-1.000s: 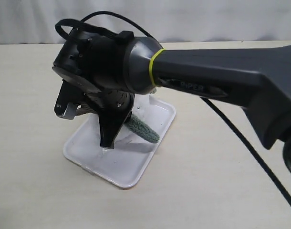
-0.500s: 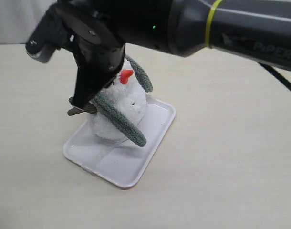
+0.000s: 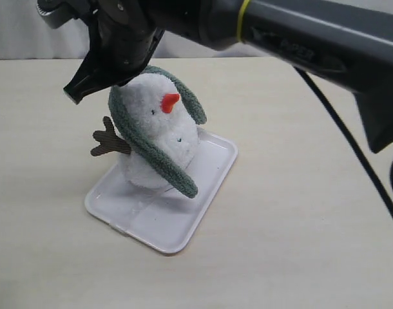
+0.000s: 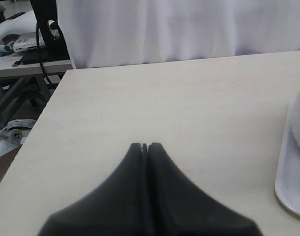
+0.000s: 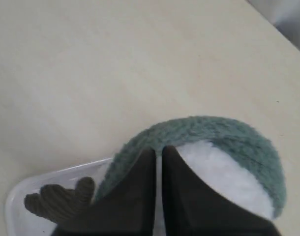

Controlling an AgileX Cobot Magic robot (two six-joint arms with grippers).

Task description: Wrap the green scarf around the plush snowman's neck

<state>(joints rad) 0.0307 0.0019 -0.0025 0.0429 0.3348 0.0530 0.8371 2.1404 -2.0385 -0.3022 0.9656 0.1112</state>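
The plush snowman [image 3: 159,138] stands upright on a white tray [image 3: 164,228], its orange nose [image 3: 170,102] facing forward. The green scarf [image 3: 159,159] loops behind its head; one end hangs beside the nose and the other slants down across the body to the tray. Just above and left of the head is my right gripper [image 3: 74,95], shut and holding nothing. In the right wrist view its tips [image 5: 158,150] hover over the scarf [image 5: 224,132] and the white plush [image 5: 224,172]. My left gripper [image 4: 144,146] is shut and empty above the bare table, far from the snowman.
A brown twig arm [image 3: 109,138] sticks out from the snowman's side over the tray's edge. The right arm [image 3: 299,45] spans the top of the exterior view, with a black cable [image 3: 351,154] trailing down on the right. The left wrist view shows the table's edge and a cluttered bench [image 4: 27,44] beyond it.
My right gripper has risen from low over the tray to above and left of the snowman's head, uncovering the snowman. The scarf stays draped on it, free of the gripper.
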